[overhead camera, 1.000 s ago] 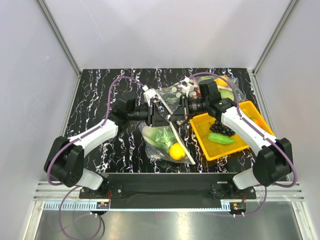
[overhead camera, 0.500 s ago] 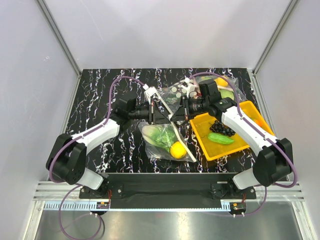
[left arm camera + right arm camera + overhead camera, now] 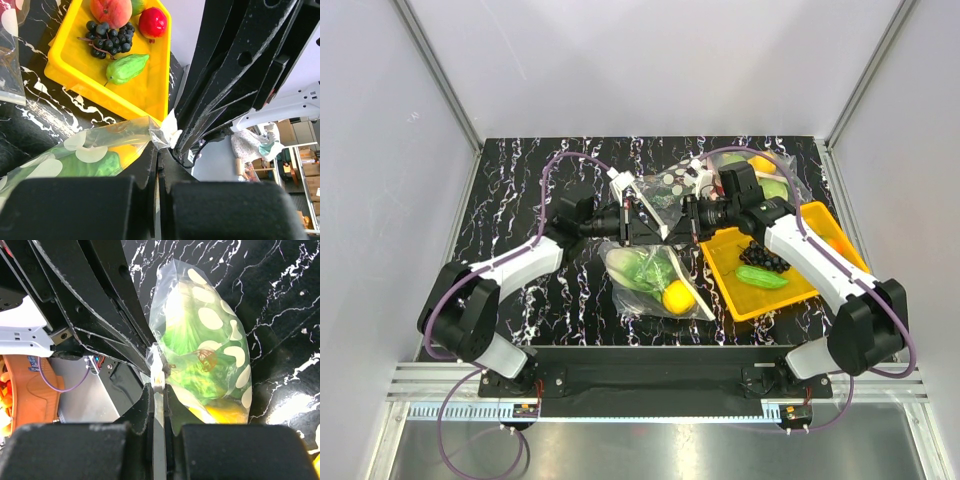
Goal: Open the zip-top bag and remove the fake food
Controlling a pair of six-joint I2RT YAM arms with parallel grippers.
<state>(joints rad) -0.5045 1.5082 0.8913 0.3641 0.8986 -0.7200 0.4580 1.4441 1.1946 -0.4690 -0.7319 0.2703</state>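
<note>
The zip-top bag [image 3: 655, 280], clear with white dots, hangs between my two grippers near the table's middle. Inside it are the green lettuce [image 3: 643, 271] and the yellow lemon [image 3: 675, 298]; the fish is hidden. My left gripper [image 3: 638, 222] is shut on one lip of the bag's mouth, and my right gripper [image 3: 682, 222] is shut on the other lip, tips almost touching. In the left wrist view my left gripper [image 3: 159, 150] pinches the bag's edge [image 3: 90, 147]. In the right wrist view my right gripper [image 3: 158, 387] pinches the zip strip [image 3: 157, 371] above the lettuce [image 3: 192, 345] and lemon [image 3: 220, 412].
A yellow tray [image 3: 720, 250] stands right of the bag and holds black grapes [image 3: 107, 40], a cucumber [image 3: 127, 67] and a peach [image 3: 111, 10]. A second clear bag with fruit [image 3: 770, 178] lies at the back right. More dotted clear plastic [image 3: 665, 188] lies behind the grippers.
Both grippers have moved slightly to the right with the bag's mouth between them. The bag's lower part with the lettuce and lemon has shifted a little.
</note>
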